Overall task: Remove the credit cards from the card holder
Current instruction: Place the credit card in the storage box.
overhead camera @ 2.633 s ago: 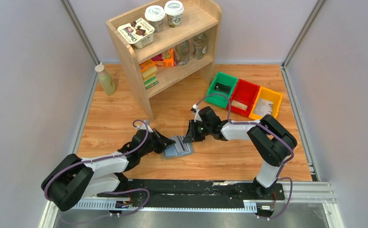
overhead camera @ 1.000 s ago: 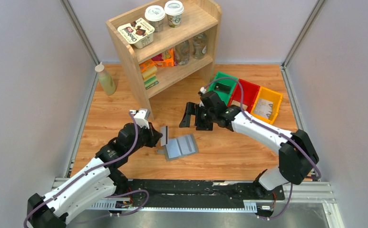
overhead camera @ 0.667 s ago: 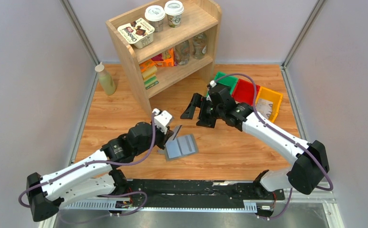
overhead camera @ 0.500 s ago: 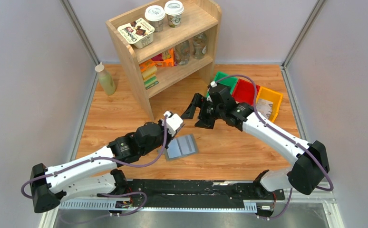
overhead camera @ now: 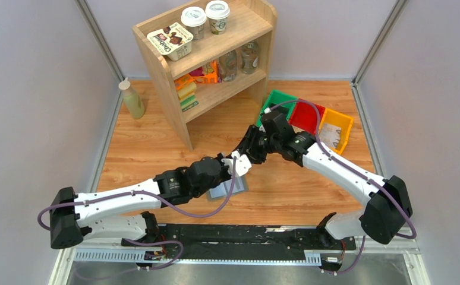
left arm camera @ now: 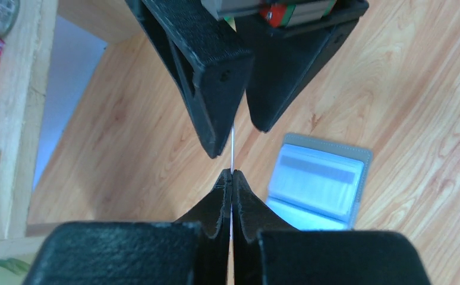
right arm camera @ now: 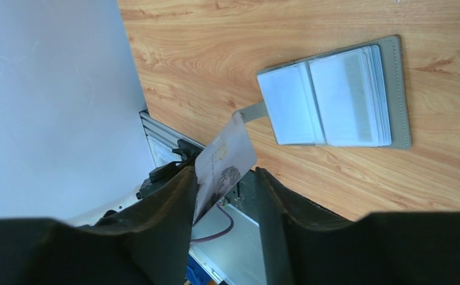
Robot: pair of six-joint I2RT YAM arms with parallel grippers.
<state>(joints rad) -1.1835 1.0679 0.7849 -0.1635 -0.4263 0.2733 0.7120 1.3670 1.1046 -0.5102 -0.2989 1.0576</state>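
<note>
Left wrist view shows a hand-over half made: the left fingers are pressed together on the lower edge of one credit card, seen edge-on as a thin white line and held up off the surface. The right fingers stand apart on either side of its upper edge, one close to or touching it and the other clear, so they have no grip on it yet. From the right wrist, the card's printed face leans against one finger. The card holder lies open and flat on the surface below, apart from both arms, and its pale pockets look empty. I judge one card out and in the air, not yet set down — I see no more in the holder.
</note>
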